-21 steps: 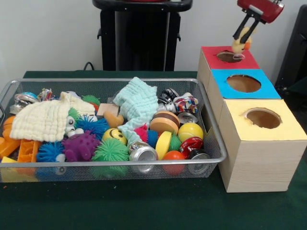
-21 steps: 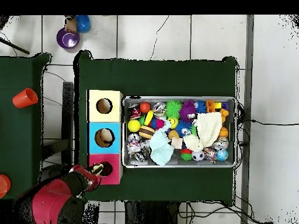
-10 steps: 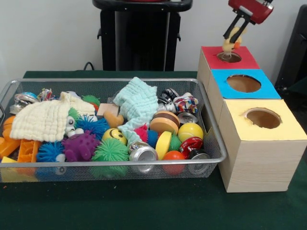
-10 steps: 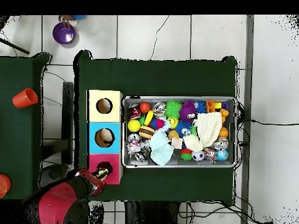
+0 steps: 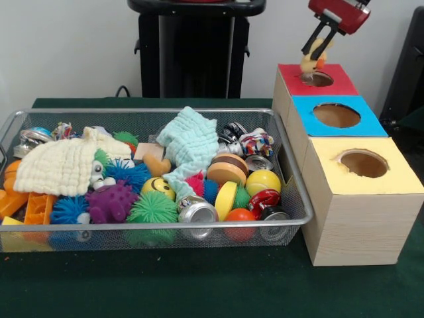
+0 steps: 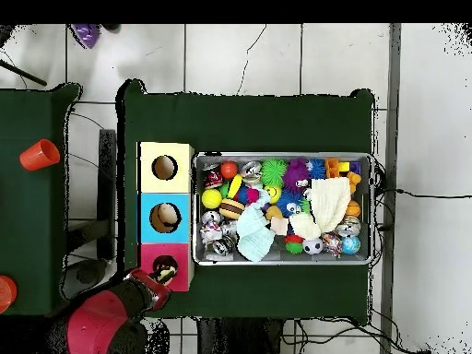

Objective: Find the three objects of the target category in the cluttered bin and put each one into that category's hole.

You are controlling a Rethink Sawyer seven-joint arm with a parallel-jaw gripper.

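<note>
while the gripper (image 5: 314,51) hangs just above the hole in the red box (image 5: 291,71) at the far right, its fingers are closed narrow on a yellow and orange toy (image 5: 310,62), whose lower end sits at the hole's rim. left of the three boxes, the wire bin (image 5: 299,192) holds balls, cans and cloths.

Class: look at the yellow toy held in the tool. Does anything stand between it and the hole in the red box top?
Nothing visible does. The tool is shut on the yellow toy, which hangs just over the red box's hole. The hole's mouth is open, with no object lying across it in the front view.
</note>
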